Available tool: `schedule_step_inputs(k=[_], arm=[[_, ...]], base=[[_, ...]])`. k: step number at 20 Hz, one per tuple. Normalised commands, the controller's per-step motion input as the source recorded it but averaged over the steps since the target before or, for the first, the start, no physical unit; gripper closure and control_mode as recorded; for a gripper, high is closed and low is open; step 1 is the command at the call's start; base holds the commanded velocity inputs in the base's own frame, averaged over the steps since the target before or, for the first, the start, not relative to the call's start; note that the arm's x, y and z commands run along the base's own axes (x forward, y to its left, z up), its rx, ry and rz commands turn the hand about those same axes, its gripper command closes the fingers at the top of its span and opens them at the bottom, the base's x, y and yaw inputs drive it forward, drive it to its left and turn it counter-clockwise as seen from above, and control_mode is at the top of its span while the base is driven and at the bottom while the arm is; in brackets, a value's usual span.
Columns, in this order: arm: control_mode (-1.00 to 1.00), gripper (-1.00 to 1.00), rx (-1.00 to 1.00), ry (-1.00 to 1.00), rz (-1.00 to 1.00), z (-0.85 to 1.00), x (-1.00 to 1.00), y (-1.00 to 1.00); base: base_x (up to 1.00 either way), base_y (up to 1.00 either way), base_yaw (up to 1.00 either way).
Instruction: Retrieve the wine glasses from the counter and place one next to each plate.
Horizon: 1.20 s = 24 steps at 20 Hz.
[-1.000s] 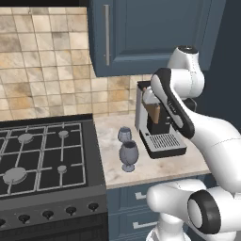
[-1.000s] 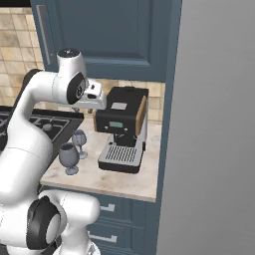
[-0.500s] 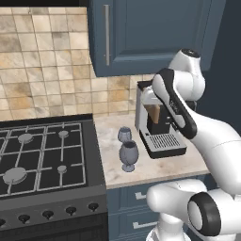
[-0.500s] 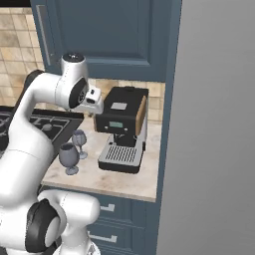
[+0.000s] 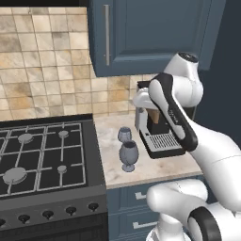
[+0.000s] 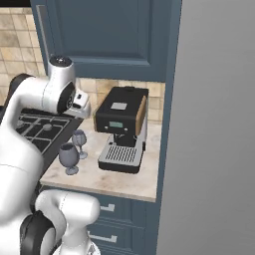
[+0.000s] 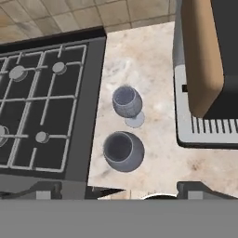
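Beige marbled desk [image 5: 155, 167] over dark-blue drawers, tiled backsplash and blue wall cabinet [image 5: 150, 33] behind. Gas hob [image 5: 44, 153] butts against the desk's left edge; coffee machine [image 6: 122, 129] sits on the right part.

Hand [image 7: 139, 195] hangs high over the desk, camera looking nearly straight down. Fingertips [image 7: 46, 189] sit far apart at the bottom of the hand view, so it's spread wide and holding nothing.

Both wine glasses stand upright on the desk, between hob and coffee machine:
- large wine glass [image 7: 123, 151] is right below the hand, closest to the fingertips, near the desk's front edge. Also at [image 5: 128, 156] and [image 6: 68, 157].
- small wine glass [image 7: 127, 104] is just beyond it, further from the hand, towards the backsplash. Foot visible on the stone. Also at [image 5: 124, 135] and [image 6: 78, 142].
- the two are near each other; can't tell if they touch.

Diff vs 1.0 s and 0.5 s ago:
- glasses, hob and coffee machine haven't moved, base views unchanged, so base is parked.
- arm's upper joint has drifted slightly left/down in the right base view and slightly down in the left base view. Small shift only.
- wrist housing stays just left of the coffee machine's top in the right base view.
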Motion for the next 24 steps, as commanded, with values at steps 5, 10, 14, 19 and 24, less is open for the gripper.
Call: schedule_step_inputs(k=[5,10,14,19,24], arm=[[-1.0,-1.0,0.45,-0.07,-0.1,0.0,-0.51,0.25],[-1.0,-1.0,0.39,-0.06,-0.22,0.0,-0.43,0.39],[-1.0,-1.0,0.26,0.0,-0.21,0.0,-0.22,0.42],[-1.0,-1.0,0.29,0.0,-0.19,0.0,-0.19,0.31],[-1.0,-1.0,0.61,0.05,-0.04,0.0,-0.1,0.08]], base=[[0.0,0.0,0.0],[0.0,0.0,0.0],[0.0,0.0,0.0],[0.0,0.0,0.0],[0.0,0.0,0.0]])
